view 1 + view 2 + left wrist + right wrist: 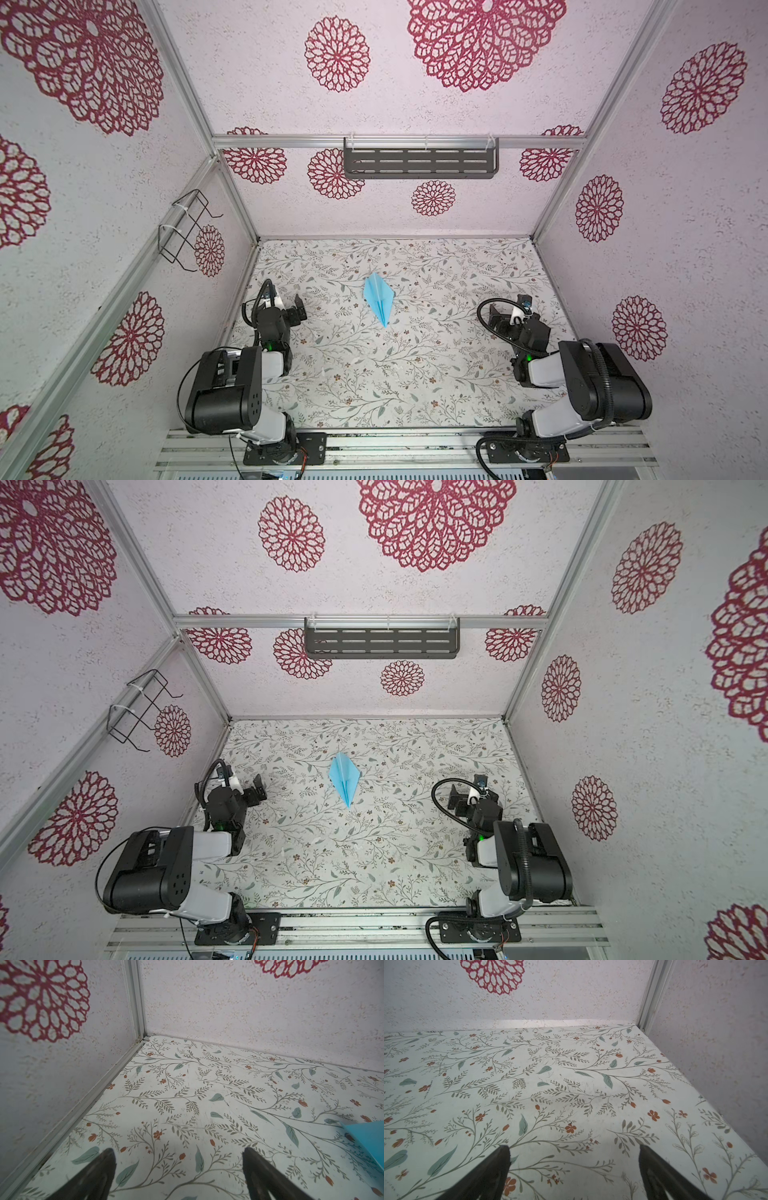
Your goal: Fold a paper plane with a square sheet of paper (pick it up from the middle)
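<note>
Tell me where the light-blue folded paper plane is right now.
In both top views the light-blue folded paper plane lies near the middle of the floral tabletop, between the left gripper and the right gripper, touching neither.

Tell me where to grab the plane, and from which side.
Probably take the plane at mid-length, astride its centre crease, from above: it lies flat on the table, nose toward the arms' bases, so its wing edges give little purchase. The open left end effector is nearer.

Left hand (178, 1150), right hand (574, 1147): jaws wide apart.
</note>
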